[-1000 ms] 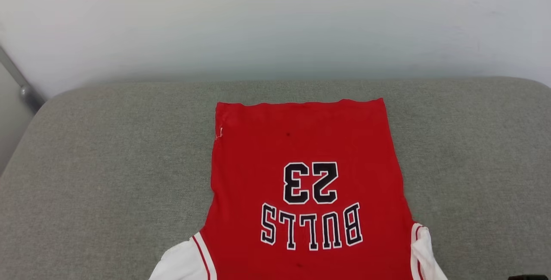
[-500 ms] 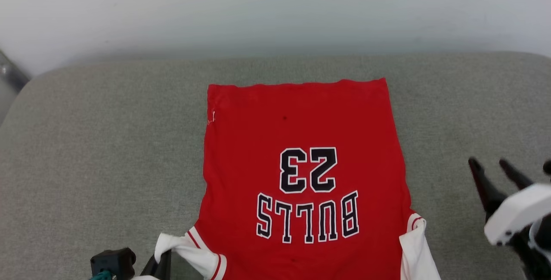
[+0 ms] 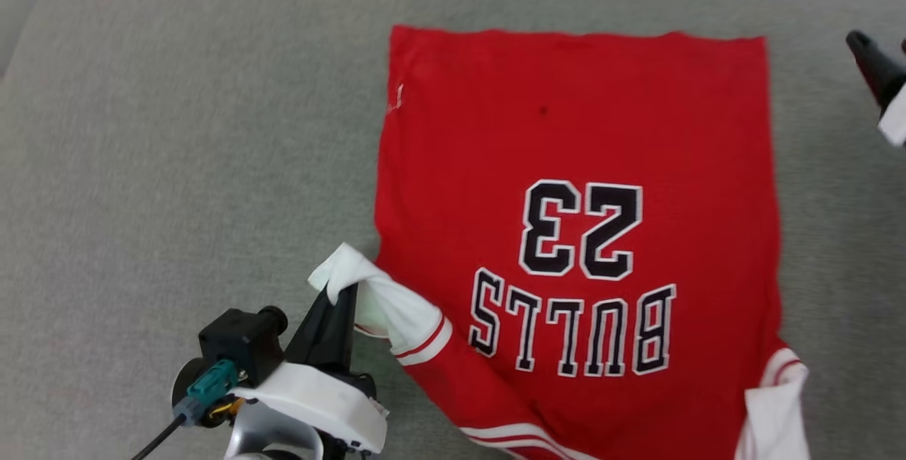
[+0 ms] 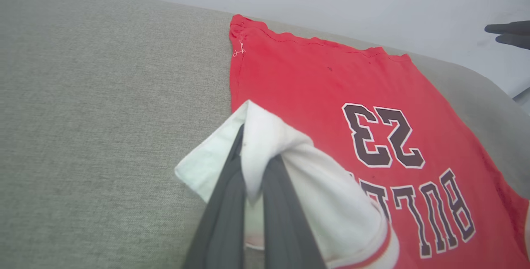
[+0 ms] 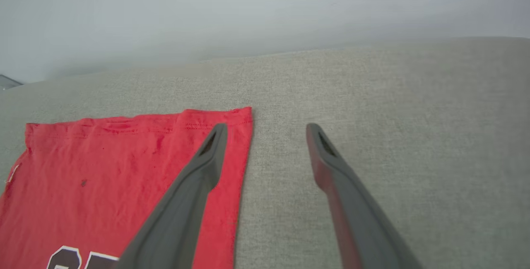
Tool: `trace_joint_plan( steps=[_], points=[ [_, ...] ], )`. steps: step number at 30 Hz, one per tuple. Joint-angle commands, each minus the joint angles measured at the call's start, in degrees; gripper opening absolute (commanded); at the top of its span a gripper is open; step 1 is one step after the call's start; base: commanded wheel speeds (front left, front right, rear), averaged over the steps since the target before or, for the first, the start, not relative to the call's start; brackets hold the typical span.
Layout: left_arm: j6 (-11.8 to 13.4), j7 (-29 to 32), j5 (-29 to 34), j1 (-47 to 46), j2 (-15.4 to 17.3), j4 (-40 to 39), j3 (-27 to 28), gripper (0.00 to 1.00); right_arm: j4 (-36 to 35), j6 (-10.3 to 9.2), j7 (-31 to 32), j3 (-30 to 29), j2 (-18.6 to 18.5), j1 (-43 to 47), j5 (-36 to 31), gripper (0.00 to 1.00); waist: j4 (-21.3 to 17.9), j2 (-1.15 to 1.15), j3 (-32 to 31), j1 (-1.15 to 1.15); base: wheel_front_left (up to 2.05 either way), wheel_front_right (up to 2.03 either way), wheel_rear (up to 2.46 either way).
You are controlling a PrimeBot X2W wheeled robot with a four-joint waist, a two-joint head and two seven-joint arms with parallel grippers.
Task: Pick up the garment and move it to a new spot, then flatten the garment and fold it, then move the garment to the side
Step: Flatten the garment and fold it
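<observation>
In the head view, the garment [image 3: 580, 134] lies flat on the grey cushion [image 3: 177, 163]. Its long way runs from the robot out to the far hem [image 3: 580, 35], so the black letters [image 3: 573, 325] look upside down. The left pincer [image 3: 338, 297] is at the garment's near left corner. It is closed tight on the white sleeve [image 3: 386, 304], which is bunched up off the cushion. The right pincer [image 3: 880, 49] hangs just past the garment's far right corner, off the cloth. In the left wrist view, the two fingers of the left pincer [image 4: 254, 149] pinch the sleeve [image 4: 290, 153] between them. The red body of the garment [image 4: 314, 87] lies to the right in that view, so I think the sleeve should stay held out to the left, not go in over the red. In the right wrist view, the right pincer [image 5: 267, 130] is wide open and holds nothing. One finger is over the garment's far right corner [image 5: 246, 114] and the other is over bare cushion [image 5: 414, 116]. This arm is the nearer one to the hem. There is bare cushion on both sides of the garment and past the hem, so there is room to move.
</observation>
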Motion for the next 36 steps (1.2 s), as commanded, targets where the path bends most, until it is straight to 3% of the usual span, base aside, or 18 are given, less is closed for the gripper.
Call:
trace_joint_plan(
  steps=[1,9,17,19,20,28,36],
  points=[
    [-0.3,-0.32,0.19,-0.94,-0.34,-0.29,-0.16,0.0,0.98,-0.02,1.06,0.16,-0.37,-1.45,-0.3,1.0,3.62,0.0,4.04,-0.02,0.0,0.0,0.0],
    [-1.46,-2.1,0.08,-3.42,-2.02,0.15,-2.02,0.0,9.74,-0.02,14.09,-2.15,-0.44,-10.86,-3.82,1.0,6.48,0.0,8.44,-0.02,0.0,0.0,0.0],
    [-1.82,-3.29,-0.46,-4.13,-2.63,1.5,-2.36,0.0,15.0,-0.02,21.34,-3.65,2.04,-8.98,-4.94,1.0,7.43,0.0,9.76,-0.02,0.0,0.0,0.0],
    [-1.86,-3.44,-0.64,-4.2,-2.77,1.83,-2.46,0.0,15.58,-0.02,22.83,-3.77,2.32,-8.14,-4.63,0.36,7.63,0.0,9.72,-0.02,0.0,0.0,0.0],
    [-1.87,-3.53,-0.8,-4.19,-2.82,1.99,-2.48,0.0,15.25,-0.02,22.88,-3.5,2.33,-7.98,-4.48,0.0,7.7,0.0,9.68,-0.02,0.0,0.0,0.0],
    [-1.88,-3.17,-1.92,-3.35,-3.02,4.29,-2.49,0.0,10.33,-0.02,20.45,-0.71,-1.33,-8.97,-4.28,0.0,7.83,0.0,6.98,-0.02,0.0,0.0,0.0],
    [-0.34,-1.1,-3.47,0.49,-1.39,8.02,-1.16,0.0,3.52,-0.02,19.04,4.72,-5.96,-3.98,-1.5,0.0,6.24,0.0,-1.74,-0.02,0.0,0.0,0.0]
  ],
)
